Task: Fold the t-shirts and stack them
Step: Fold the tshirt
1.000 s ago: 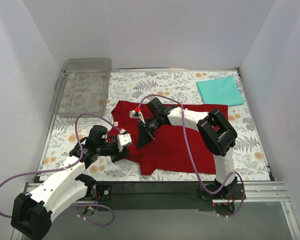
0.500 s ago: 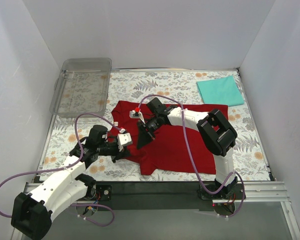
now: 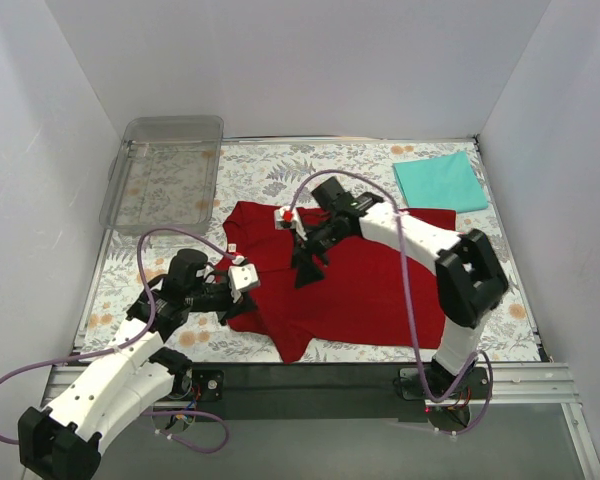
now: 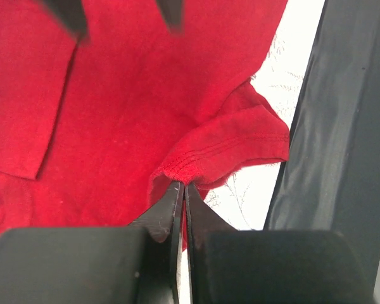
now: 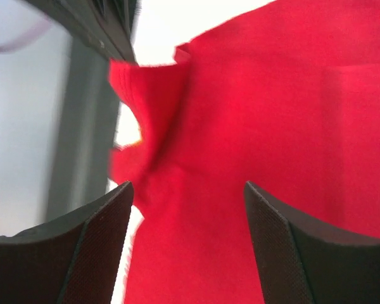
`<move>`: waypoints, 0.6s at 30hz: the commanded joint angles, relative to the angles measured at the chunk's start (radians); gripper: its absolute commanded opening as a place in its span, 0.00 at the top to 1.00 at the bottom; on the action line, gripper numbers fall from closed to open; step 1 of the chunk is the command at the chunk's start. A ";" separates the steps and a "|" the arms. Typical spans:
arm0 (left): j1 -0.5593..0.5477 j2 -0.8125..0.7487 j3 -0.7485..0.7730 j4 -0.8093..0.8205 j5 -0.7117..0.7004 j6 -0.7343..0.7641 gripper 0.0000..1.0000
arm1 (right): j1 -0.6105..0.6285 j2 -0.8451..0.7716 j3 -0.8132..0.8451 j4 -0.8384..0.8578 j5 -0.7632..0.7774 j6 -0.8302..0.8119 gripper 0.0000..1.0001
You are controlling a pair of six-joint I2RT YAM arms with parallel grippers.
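Pinching the stitched edge of the plain dark red cloth t-shirt (image 3: 370, 295) in your left hand (image 4: 180, 187), draw it inward slowly, your right hand (image 5: 187, 187) wide and empty above.

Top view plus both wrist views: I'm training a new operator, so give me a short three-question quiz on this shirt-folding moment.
1. True or false: the teal t-shirt lies folded at the far right corner of the floral mat.
2. Pick one. The left gripper is shut on: A) the teal t-shirt, B) an edge of the dark red t-shirt, C) nothing.
3. Fill in: the right gripper hangs over the dark red t-shirt with its jaws ___.

Key: 1 true; 2 B; 3 open.
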 commanded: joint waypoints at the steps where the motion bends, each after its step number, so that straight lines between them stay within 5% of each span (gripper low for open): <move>1: -0.002 -0.014 0.065 -0.027 -0.010 -0.019 1.00 | -0.082 -0.184 -0.045 -0.162 0.251 -0.235 0.37; 8: -0.002 -0.027 0.108 -0.023 -0.017 -0.094 1.00 | -0.375 -0.552 -0.350 -0.306 0.568 -0.438 0.43; 18: -0.002 -0.079 0.098 0.017 -0.024 -0.126 1.00 | -0.653 -0.757 -0.607 -0.406 0.872 -0.407 0.53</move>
